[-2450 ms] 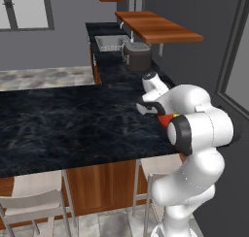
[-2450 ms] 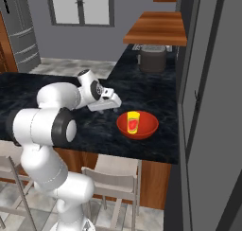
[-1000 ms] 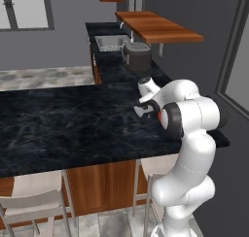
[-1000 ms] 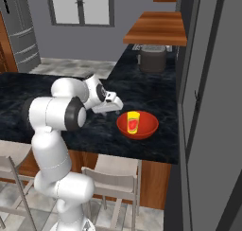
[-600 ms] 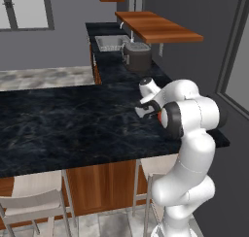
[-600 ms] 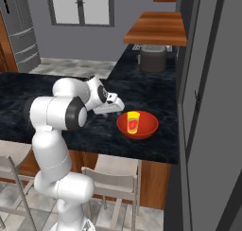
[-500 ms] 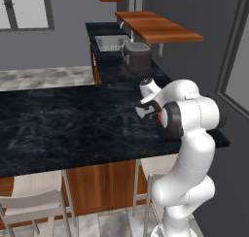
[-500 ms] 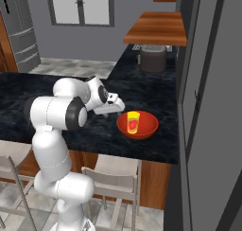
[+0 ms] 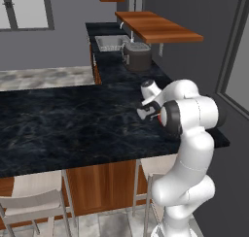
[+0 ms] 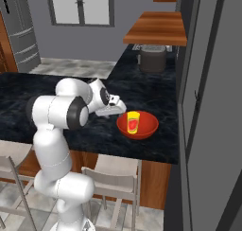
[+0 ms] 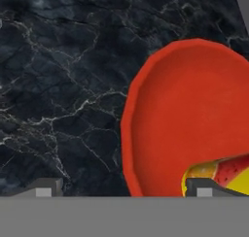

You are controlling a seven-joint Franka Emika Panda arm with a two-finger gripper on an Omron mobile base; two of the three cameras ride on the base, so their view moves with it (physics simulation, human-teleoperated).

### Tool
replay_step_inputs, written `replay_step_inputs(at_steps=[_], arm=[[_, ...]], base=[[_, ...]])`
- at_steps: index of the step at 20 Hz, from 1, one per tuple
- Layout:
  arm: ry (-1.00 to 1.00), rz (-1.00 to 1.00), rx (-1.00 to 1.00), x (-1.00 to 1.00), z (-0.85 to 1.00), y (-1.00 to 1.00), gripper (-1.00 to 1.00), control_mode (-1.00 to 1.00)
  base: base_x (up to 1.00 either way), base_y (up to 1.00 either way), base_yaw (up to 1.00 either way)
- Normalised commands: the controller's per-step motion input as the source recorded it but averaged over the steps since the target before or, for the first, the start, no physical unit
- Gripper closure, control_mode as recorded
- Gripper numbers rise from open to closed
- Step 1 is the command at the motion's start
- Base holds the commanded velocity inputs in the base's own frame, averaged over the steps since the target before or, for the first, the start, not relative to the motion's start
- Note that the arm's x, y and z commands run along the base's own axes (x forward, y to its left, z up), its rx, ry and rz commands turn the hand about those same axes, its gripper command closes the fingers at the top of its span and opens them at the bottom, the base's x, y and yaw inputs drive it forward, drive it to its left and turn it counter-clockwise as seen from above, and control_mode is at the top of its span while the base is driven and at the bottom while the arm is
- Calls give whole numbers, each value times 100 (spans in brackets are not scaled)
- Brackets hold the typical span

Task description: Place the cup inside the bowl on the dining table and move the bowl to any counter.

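Note:
The red bowl [image 10: 144,129] rests near the right end of the dining table [image 10: 19,90], and the yellow cup [image 10: 133,121] stands upright inside it. My gripper [image 10: 116,108] hovers low at the bowl's left rim, open and holding nothing. The hand view has the bowl [image 11: 189,110] filling its right half, with the cup [image 11: 221,175] at the bottom right. There the gripper [image 11: 121,190] straddles the rim: one fingertip [image 11: 46,188] over the black tabletop [image 11: 63,85], the other over the bowl's inside beside the cup. From the left base view my arm covers the bowl; the gripper [image 9: 144,112] is over the table [image 9: 63,124].
Behind the table a black counter [image 9: 114,71] carries a dark grey cooker pot [image 9: 137,56] and a sink [image 9: 109,41] under a wooden shelf [image 9: 158,27]. Pale stools [image 9: 34,202] line the table's near side. A dark wall panel [image 10: 208,107] stands close on the right.
Since the earliest frames my elbow has swung upward and the hand has crept a little closer to the bowl's rim. Bowl and cup have stayed put.

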Motion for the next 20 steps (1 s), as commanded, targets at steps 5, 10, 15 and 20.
replay_step_inputs(at_steps=[5, 10, 15, 20], arm=[[0, 0, 0, 1, -23, 0, -100, -100], [0, 0, 0, 0, -14, 0, -100, -100], [0, 0, 0, 2, -5, -3, -100, -100], [0, 0, -1, 1, 0, -7, -100, -100]], base=[[0, 0, 0], [0, 0, 0], [0, 0, 0], [0, 0, 0]])
